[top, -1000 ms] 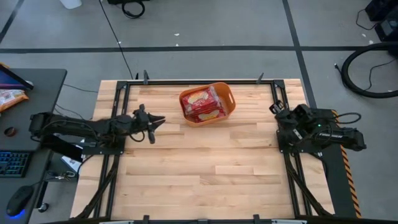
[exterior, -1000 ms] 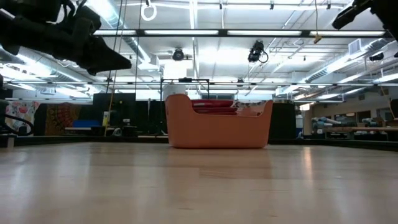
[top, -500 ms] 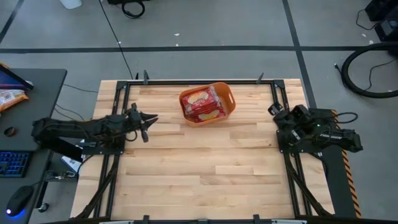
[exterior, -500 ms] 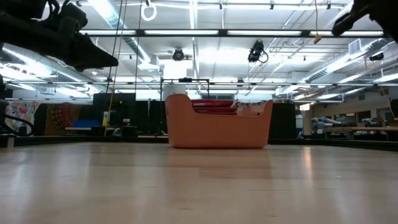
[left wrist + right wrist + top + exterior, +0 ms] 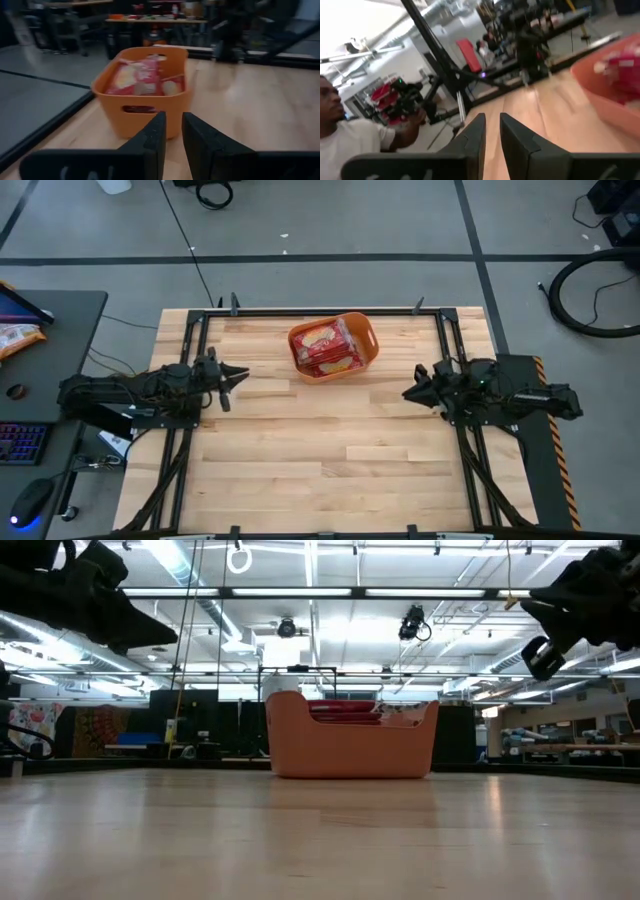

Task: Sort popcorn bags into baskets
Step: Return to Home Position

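The orange basket [image 5: 368,340] stands on the far middle of the table and holds several red popcorn bags [image 5: 325,346], lying flat and stacked. The low view shows the basket [image 5: 350,745] side-on, with the bags' edges [image 5: 345,710] just above its rim. My left gripper [image 5: 238,374] hovers shut to the left of the basket, pointing at it. In the left wrist view the basket [image 5: 145,100] and bags [image 5: 134,80] lie ahead of the left gripper [image 5: 173,131]. My right gripper [image 5: 408,395] hovers shut to the basket's right and nearer. In its wrist view the right gripper [image 5: 492,131] has the basket [image 5: 612,97] off to one side.
Bare wooden tabletop [image 5: 330,450] stretches across the near half. Black frame rails [image 5: 190,350] run along the left and right sides. A desk with a keyboard [image 5: 20,442] stands left of the table. A person in a white shirt [image 5: 350,140] is off to the left of the table.
My left gripper has drawn back toward the table's left edge, away from the basket. My right arm has unfolded from the right edge, and its gripper has swung out toward the table's middle and turned to point left across the table. The basket and bags have stayed put.
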